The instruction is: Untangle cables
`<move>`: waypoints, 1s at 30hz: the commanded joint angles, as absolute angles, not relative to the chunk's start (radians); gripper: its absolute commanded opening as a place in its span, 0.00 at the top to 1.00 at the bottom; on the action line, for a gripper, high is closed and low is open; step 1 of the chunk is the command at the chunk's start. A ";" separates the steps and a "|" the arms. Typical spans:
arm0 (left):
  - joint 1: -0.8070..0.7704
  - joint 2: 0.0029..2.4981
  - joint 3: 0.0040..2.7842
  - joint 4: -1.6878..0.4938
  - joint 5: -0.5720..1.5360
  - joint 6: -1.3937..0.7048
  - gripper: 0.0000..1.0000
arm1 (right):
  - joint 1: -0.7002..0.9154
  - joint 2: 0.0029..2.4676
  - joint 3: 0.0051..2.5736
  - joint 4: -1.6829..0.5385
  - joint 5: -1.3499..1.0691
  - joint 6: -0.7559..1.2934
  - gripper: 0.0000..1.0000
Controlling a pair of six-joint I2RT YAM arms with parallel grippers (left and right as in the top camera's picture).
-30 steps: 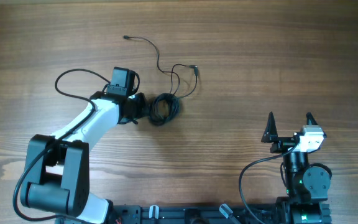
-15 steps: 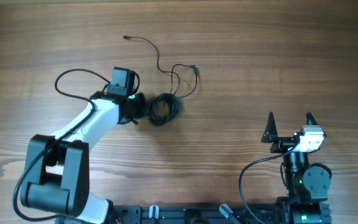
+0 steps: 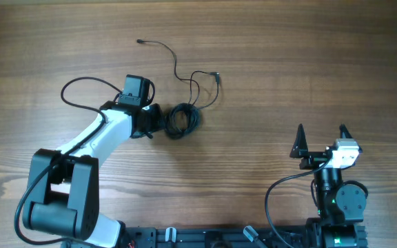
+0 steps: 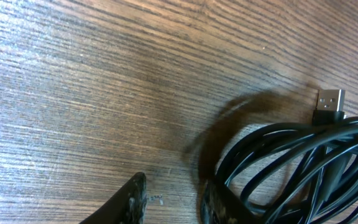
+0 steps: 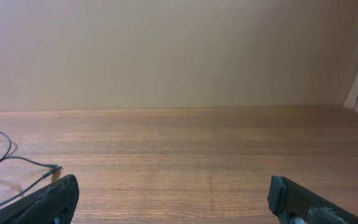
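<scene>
Left gripper [image 4: 175,200] jaws slightly parted and empty, coiled cables [image 4: 291,158] lying just outside one jaw, so best shift sideways to bracket one outer loop before clenching; right gripper [image 5: 179,202] spread wide, empty, well apart.

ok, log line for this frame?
left jaws: part open, empty, beside cable coil | right jaws: wide open, empty, far from coil | coil: not yet untangled
</scene>
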State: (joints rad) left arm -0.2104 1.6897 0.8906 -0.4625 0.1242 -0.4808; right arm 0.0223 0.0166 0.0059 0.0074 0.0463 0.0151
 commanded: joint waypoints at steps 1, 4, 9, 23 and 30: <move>-0.212 1.672 0.883 -0.464 0.114 -0.480 0.65 | 0.019 0.011 0.005 0.013 0.062 0.027 0.00; -0.213 1.672 0.883 -0.467 0.114 -0.480 0.65 | 0.019 0.011 0.005 0.013 0.062 0.027 0.00; -0.245 1.672 0.882 -0.467 0.114 -0.480 0.63 | 0.019 0.011 0.006 0.013 0.062 0.027 0.00; -0.284 1.702 0.882 -0.447 0.068 -0.480 0.52 | 0.019 0.011 0.005 0.013 0.063 0.027 0.00; -0.284 1.705 0.882 -0.434 0.061 -0.480 0.96 | 0.018 0.011 0.005 0.013 0.063 0.027 0.00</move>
State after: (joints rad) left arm -0.2798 1.6905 0.8898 -0.4397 0.0750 -0.4808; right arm 0.0223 0.0166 0.0059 0.0074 0.0467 0.0151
